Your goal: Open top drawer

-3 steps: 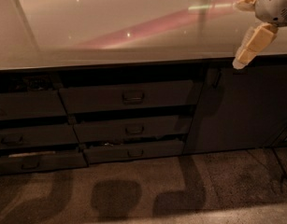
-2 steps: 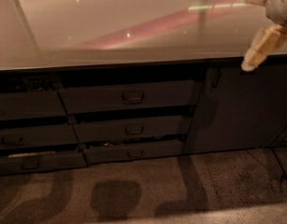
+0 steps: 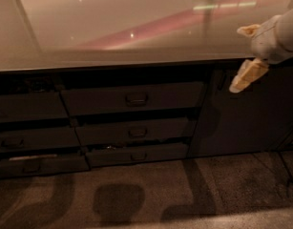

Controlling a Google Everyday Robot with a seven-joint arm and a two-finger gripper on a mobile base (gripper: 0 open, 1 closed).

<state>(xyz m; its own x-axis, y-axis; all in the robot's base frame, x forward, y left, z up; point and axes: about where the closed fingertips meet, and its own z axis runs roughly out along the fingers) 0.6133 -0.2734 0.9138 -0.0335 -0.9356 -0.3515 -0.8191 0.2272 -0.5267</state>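
The top drawer is the tallest dark grey front in the middle column under the counter. It has a small loop handle at its centre and a dark gap above it. My gripper hangs at the upper right, at the counter's front edge. It is well to the right of the handle and higher than it. Its cream fingers stand apart, open, with nothing between them.
Two shallower drawers sit below the top one, and the lowest sticks out a little. More drawer fronts fill the left column. A tall cabinet door is under the gripper. The glossy countertop is above and carpeted floor is below.
The gripper has come down and slightly left, from above the countertop to its front edge. The drawers have not moved.
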